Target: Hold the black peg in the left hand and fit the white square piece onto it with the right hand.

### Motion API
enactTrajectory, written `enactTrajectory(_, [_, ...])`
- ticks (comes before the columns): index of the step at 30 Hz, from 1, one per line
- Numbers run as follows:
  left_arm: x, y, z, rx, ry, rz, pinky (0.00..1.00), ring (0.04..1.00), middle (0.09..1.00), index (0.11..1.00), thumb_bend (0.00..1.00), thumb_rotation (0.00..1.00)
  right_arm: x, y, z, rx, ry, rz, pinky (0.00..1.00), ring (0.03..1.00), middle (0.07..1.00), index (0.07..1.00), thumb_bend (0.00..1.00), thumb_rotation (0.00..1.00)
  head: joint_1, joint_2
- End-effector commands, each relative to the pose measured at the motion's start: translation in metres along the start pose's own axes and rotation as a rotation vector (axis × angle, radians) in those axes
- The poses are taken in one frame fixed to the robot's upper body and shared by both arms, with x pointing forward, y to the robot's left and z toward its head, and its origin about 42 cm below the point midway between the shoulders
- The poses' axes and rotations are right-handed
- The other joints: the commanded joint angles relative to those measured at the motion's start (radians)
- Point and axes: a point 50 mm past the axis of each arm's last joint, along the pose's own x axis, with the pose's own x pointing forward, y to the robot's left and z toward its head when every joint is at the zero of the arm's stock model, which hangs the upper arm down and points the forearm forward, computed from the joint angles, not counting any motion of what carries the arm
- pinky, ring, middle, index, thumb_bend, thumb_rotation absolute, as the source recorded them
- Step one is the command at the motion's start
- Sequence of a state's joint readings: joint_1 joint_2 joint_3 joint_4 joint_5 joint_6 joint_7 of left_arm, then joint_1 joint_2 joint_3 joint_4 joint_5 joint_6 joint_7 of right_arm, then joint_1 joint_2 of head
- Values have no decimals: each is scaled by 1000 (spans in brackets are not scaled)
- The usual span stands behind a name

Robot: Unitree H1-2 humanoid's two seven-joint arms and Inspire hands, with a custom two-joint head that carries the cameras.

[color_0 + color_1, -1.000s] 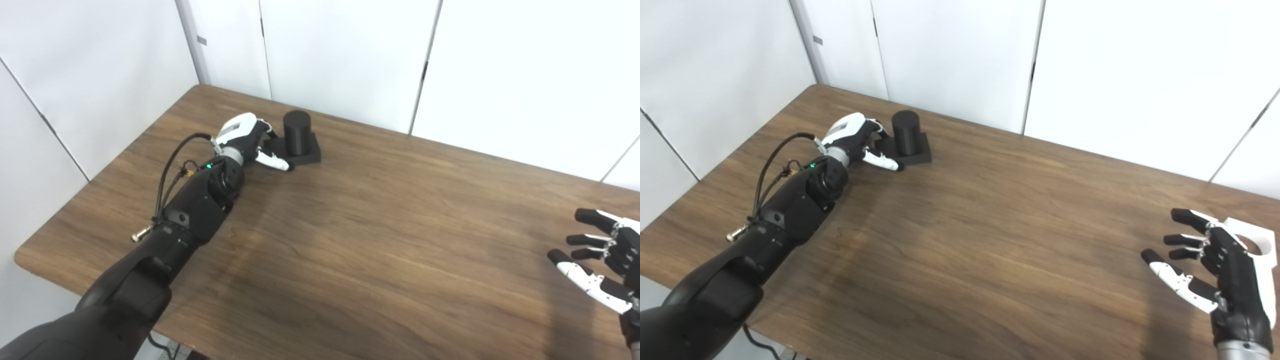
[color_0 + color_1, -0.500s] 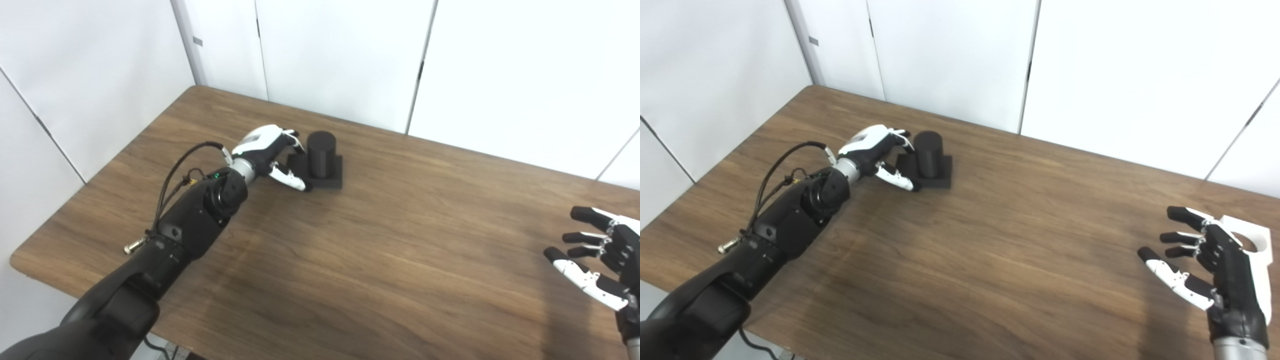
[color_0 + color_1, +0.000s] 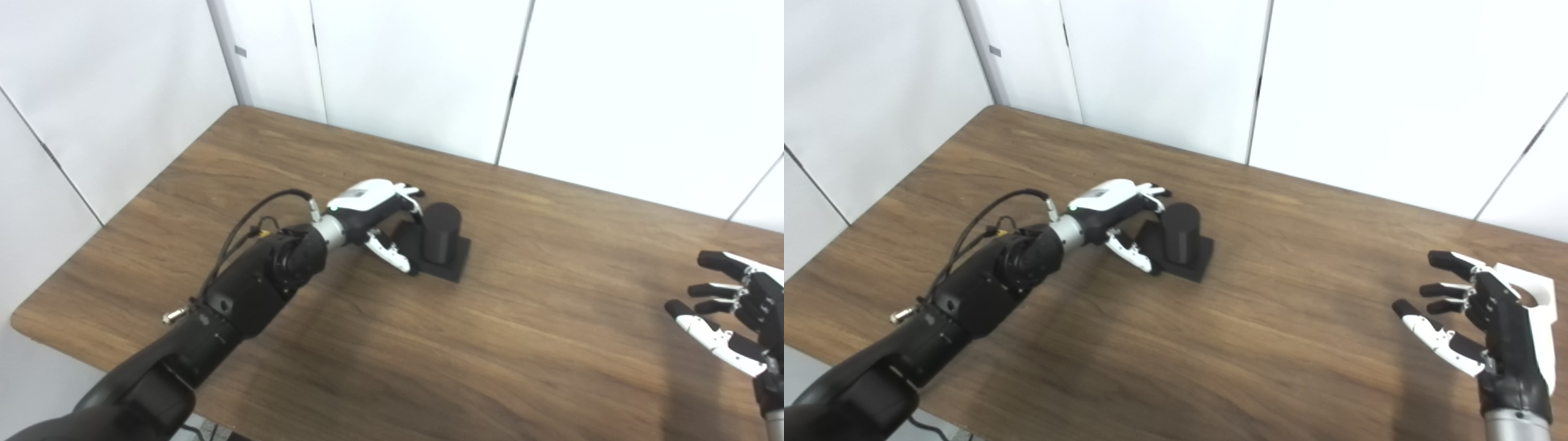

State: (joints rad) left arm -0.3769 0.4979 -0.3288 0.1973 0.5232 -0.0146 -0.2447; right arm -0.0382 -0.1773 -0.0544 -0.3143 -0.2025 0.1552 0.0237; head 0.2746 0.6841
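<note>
The black peg (image 3: pixel 441 233), a short cylinder on a square black base, is near the table's middle and leans a little. My left hand (image 3: pixel 373 211) is around the left edge of its base, thumb in front and fingers behind the cylinder. My right hand (image 3: pixel 1482 318) is partly closed with fingers bent, at the far right just above the table. The white square piece (image 3: pixel 1534 280), with a round hole, lies right behind that hand and is partly hidden by it. It shows clearly only in the right eye view.
The brown wooden table (image 3: pixel 490 343) stands against white wall panels at the back and left. A black cable (image 3: pixel 245 220) loops off my left forearm. The table's front edge runs along the lower left.
My left hand has carried the black peg from the back left of the table toward the middle, to the right and nearer. The right hand has hardly moved.
</note>
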Motion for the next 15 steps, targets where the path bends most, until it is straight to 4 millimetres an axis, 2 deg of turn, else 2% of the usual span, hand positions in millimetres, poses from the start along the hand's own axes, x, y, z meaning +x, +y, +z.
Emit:
enactTrajectory(1, [3, -3, 17, 37, -81, -18, 907, 1000, 955, 488, 523, 74, 9, -3, 15, 4, -91, -28, 485, 586, 743, 687, 466, 0, -4, 1])
enactTrajectory(8, [5, -21, 35, 29, -164, -74, 891, 1000, 949, 488, 522, 74, 8, -4, 12, 4, -94, -25, 523, 608, 761, 694, 473, 0, -24, 4])
enactTrajectory(15, [6, -45, 58, -3, -239, -160, 878, 1000, 949, 489, 522, 72, 11, -4, 7, -13, -104, -34, 486, 582, 745, 684, 496, 0, -38, 11])
